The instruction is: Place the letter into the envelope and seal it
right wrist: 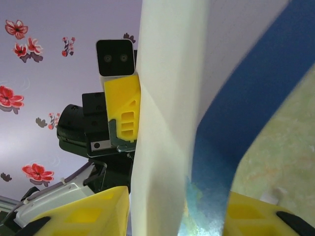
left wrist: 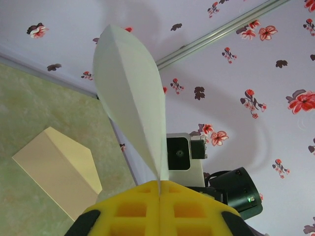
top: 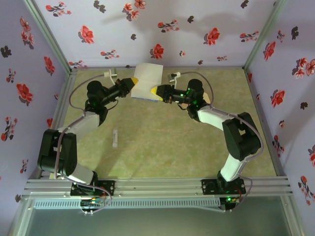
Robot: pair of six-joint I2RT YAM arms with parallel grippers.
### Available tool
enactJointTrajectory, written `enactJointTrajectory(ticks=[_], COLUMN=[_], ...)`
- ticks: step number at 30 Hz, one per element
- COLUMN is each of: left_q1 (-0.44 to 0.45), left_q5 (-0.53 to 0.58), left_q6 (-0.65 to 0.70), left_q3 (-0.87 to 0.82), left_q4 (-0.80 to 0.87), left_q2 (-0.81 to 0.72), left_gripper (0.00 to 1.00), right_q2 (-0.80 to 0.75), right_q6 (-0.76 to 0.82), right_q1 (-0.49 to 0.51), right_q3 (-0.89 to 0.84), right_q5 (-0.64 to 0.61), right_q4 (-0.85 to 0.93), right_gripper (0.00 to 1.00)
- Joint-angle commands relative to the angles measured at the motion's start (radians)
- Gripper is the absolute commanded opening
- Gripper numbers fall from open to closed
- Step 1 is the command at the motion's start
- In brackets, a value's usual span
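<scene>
As left end effector (top: 133, 81) pinches the letter (top: 147, 77), long axis rearward, right end effector (top: 154, 90) grip unclear

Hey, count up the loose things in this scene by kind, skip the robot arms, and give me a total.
letter: 1
envelope: 1
white stick: 1
Total: 3

The letter (top: 147, 77) is a white sheet with a blue border (the blue is clearest in the right wrist view). It is lifted off the table (top: 162, 142) at the far side and bowed into a curve. The envelope (left wrist: 54, 172), plain tan, lies flat on the table, apart from the sheet.
</scene>
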State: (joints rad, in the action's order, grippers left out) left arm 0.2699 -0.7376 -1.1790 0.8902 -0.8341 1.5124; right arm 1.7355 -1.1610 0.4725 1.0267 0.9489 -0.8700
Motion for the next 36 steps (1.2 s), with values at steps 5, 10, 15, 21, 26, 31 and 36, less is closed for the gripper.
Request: enactJointTrajectory(ticks=[5,10,15,21,26,31,36], left_q1=[0.001,-0.001,-0.024,-0.085,-0.087,-0.086,-0.086], left_q5=[-0.025,-0.032,-0.048,-0.074,-0.110,-0.151,-0.170], left_q6=[0.013,0.035,0.046,0.061,0.060,-0.015,0.008], left_q3=[0.029,0.024,0.030,0.073,0.098,0.095,0.087], left_q4=[-0.016,0.005,0.013,0.057,0.063,-0.035,-0.018], left_q2=[0.007,0.003,-0.015,-0.034,0.007,0.070,0.082], left_gripper=[0.00,0.02,0.47,0.72,0.75,0.70,0.63], right_q2=[0.009,0.009,0.000,-0.030,-0.048,-0.058,-0.064], right_q6=[0.000,-0.009,-0.019,-0.024,-0.025,-0.004,0.021], right_q1=[0.002,0.002,0.002,0.005,0.022,0.040,0.046], right_q3=[0.017,0.025,0.020,0.007,0.008,0.019,0.034], right_q5=[0.022,0.018,0.026,0.055,0.064,0.064,0.064], right_q4=[-0.033,-0.036,-0.038,-0.027,-0.020,0.016,0.060], right_gripper=[0.35,0.00,0.00,0.00,0.00,0.00,0.00])
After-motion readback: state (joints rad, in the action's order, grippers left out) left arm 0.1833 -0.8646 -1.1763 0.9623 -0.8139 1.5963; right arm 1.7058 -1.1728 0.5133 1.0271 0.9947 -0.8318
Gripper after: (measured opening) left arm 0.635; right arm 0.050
